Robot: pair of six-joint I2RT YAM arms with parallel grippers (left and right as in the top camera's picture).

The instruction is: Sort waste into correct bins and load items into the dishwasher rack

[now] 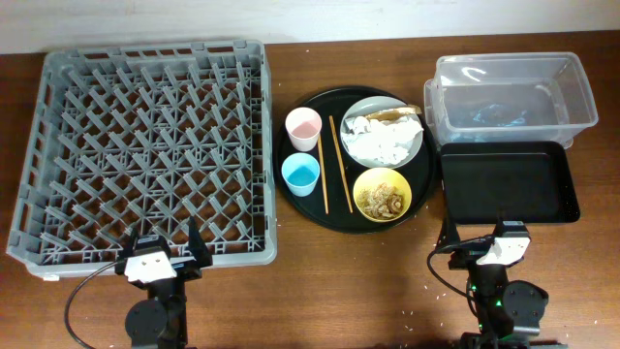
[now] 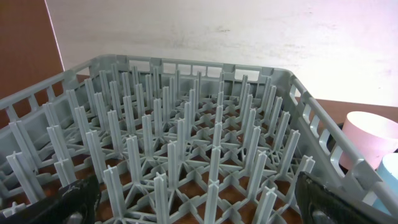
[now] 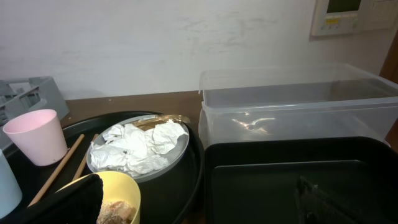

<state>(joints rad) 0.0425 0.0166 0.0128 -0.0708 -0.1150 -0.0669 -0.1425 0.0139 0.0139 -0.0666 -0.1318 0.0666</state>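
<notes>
Napkins [image 1: 385,139] crumpled in a heap on grey plate [image 1: 366,107], far right of round tray [image 1: 300,204], mid tabletop; brown wrapper [image 1: 397,113] at the plate's far edge. Light, soft, will squash: pinch a raised fold from above, plate likely stays put. Crumbs [image 1: 383,201] in yellow bowl [image 1: 358,189] on near side of tray, loose, no pinching, judge it better to take the bowl by its rim and tip. Plate and cups stiff, probably slick, grip at the rim. Tub [image 1: 504,63] far right, black bin [image 1: 509,179] just near of it, rack [image 1: 145,145] left. Left hand [image 1: 163,250] at rack's near wall, fingers spread wide, empty. Right hand [image 3: 196,202] near of black bin, spread wide, empty. Overhead gives the whole layout, both chopsticks [image 1: 336,160] and blue cup [image 1: 300,174]; right wrist shows how high the heap stands and the tub's wall height; left wrist only pegs plus pink cup [image 2: 372,140] and part of blue cup at right
</notes>
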